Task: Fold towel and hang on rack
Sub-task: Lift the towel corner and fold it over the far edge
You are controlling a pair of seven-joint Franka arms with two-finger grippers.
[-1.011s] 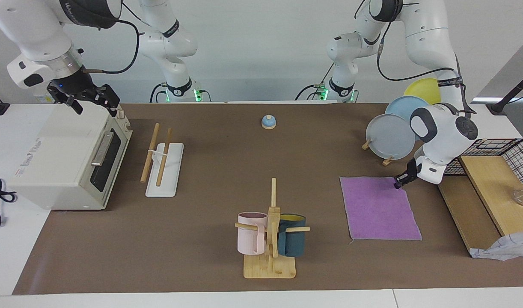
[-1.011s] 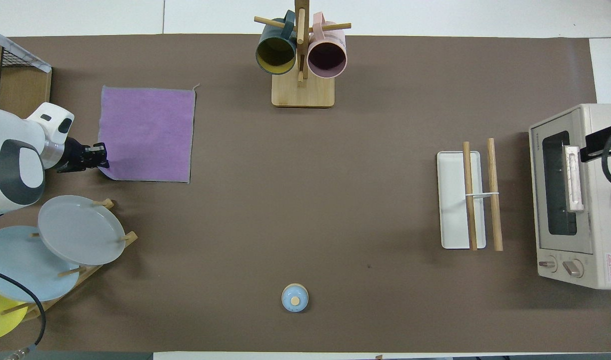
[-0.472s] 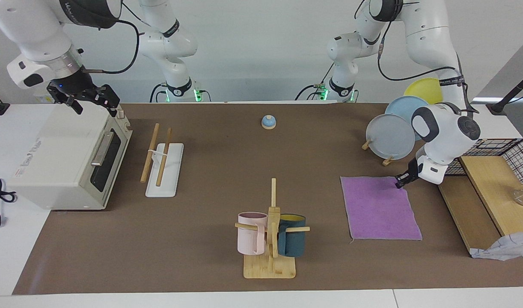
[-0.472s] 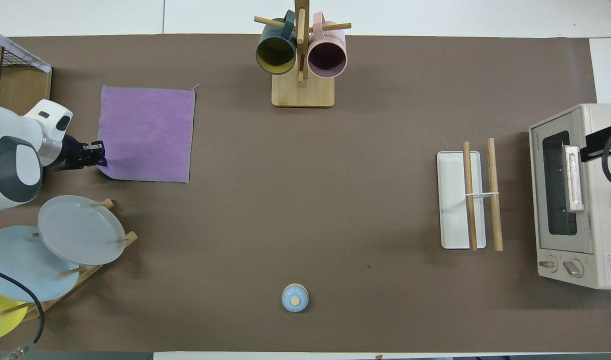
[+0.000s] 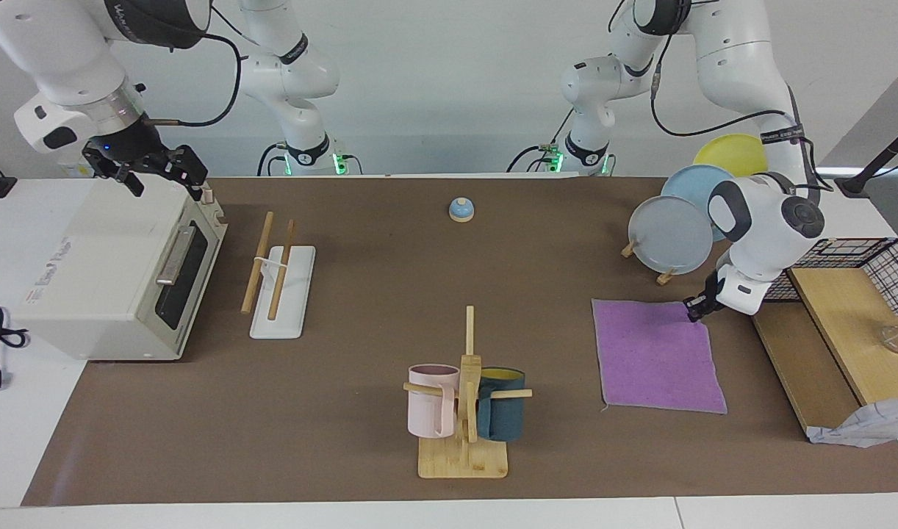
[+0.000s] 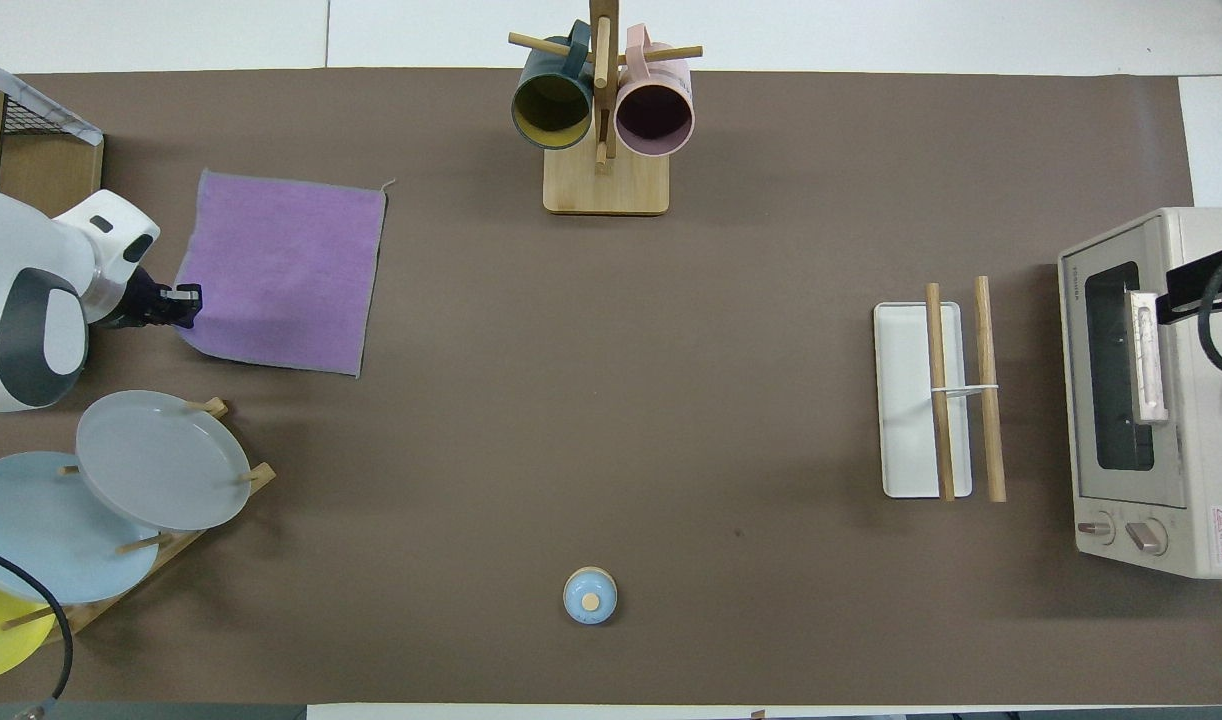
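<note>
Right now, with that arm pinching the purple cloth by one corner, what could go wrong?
The left gripper is shut on just one corner of the towel, so the towel might slip free or bunch instead of folding. The plates stand close to that arm. The rack sits toward the right arm's end, a long carry.

- A robotics lab staged as a kitchen corner, not a real home.
- Two white arms [image 5: 743,66] are bolted at one edge of a white table [image 5: 23,441], cables trailing from them against a bare pale wall.
- A brown mat [image 5: 346,294] covers the tabletop.
- Kitchen props stand well apart on it: toaster oven [image 5: 111,272], mug tree [image 5: 467,397], plate stand [image 6: 121,480], rack [image 5: 280,286], towel [image 5: 655,356].
</note>
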